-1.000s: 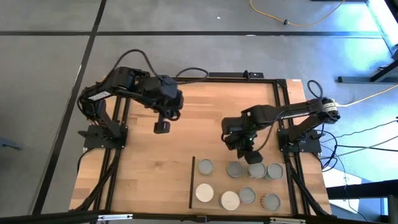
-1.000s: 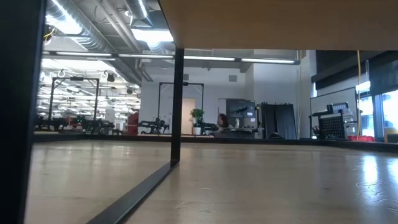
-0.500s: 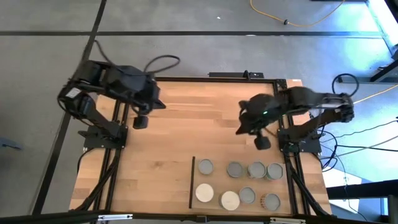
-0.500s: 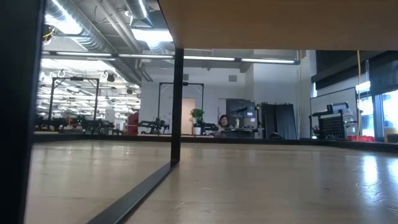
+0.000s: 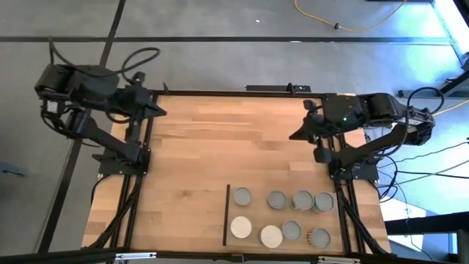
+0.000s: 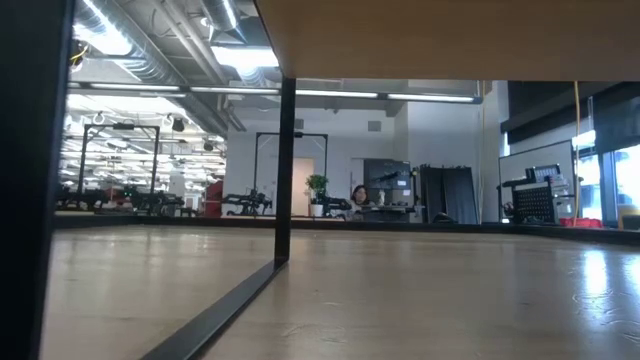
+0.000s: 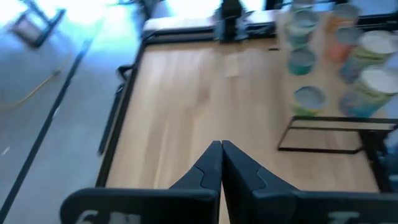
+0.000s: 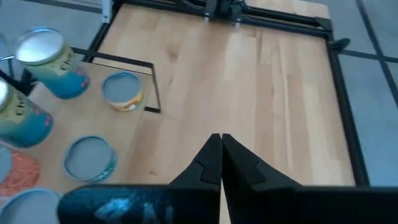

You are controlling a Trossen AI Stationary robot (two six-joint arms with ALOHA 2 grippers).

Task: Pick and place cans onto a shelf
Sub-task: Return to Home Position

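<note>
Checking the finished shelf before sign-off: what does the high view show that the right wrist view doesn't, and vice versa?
Only the high view: all eight cans as round tops in two rows, plus the left arm and right arm folded at either side of the tabletop. Only the right wrist view: the cans' sides, including two tall blue-labelled cans, and the right gripper, fingers shut on nothing. Both: the shelf with its dark edge strip, and the plank tabletop beside it.
</note>
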